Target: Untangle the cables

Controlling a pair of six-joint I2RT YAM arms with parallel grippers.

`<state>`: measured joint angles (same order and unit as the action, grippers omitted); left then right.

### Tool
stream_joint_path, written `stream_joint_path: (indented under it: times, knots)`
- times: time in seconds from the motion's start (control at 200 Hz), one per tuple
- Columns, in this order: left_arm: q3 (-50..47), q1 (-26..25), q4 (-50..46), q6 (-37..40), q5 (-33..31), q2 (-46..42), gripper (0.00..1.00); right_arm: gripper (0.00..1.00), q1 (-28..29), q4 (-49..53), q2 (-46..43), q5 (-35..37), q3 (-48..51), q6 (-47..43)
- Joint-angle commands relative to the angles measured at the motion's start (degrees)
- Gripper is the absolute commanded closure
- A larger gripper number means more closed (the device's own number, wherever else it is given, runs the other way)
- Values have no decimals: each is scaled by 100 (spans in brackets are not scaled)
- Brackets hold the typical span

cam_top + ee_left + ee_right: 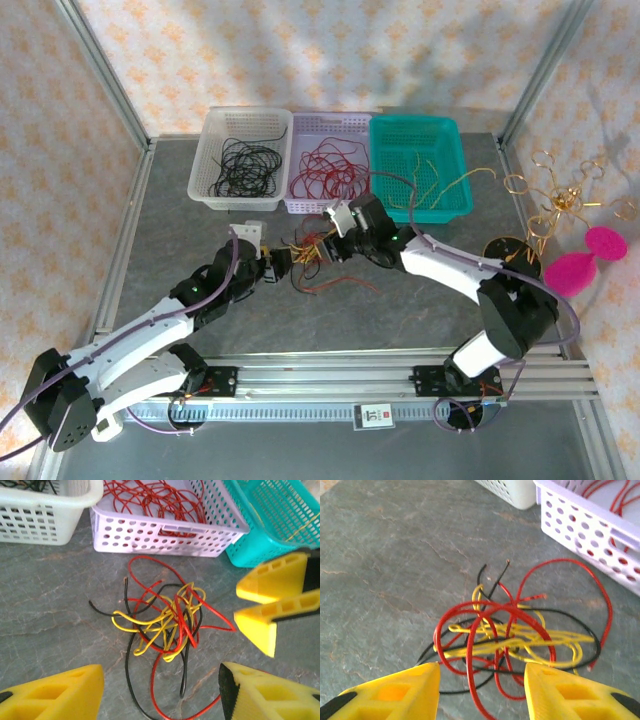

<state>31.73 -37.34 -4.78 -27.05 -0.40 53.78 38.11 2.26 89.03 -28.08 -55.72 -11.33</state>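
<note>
Counter point(400, 310): three baskets stood side by side in a row at the far end.
Left basket point(203, 160): held a coil of cables point(245, 165).
Middle basket point(310, 205): held a second coil point(330, 170).
Right basket point(462, 170): held loose cables point(430, 185), one trailing over the right rim.
Tangle of cables point(167, 622): lay on the counter just in front of the middle basket, apart from it.
Left claw point(160, 680): sat at the tangle's left, fingertips open well above the counter.
Right claw point(481, 670): sat at the tangle's right, opposite the left claw.
Wire ornament point(560, 200): stood right of the right basket, near the counter's right edge.
</note>
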Motion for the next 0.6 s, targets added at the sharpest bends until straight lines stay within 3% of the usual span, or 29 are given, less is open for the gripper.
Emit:
stream_joint_path:
  times: [0.0,0.245,0.415,0.591]
  knots:
    - [-122,43,144,-48,76,-104,36,54,31,-297,353,-175,-264,-211]
    - [-23,47,74,71,102,17,36,66,39,-68,847,61,-461,-167]
    - [35,43,90,126,101,93,36,92,39,144,718,352,-512,-239]
    - [164,43,54,202,137,122,36,100,39,673,257,433,-719,-434]
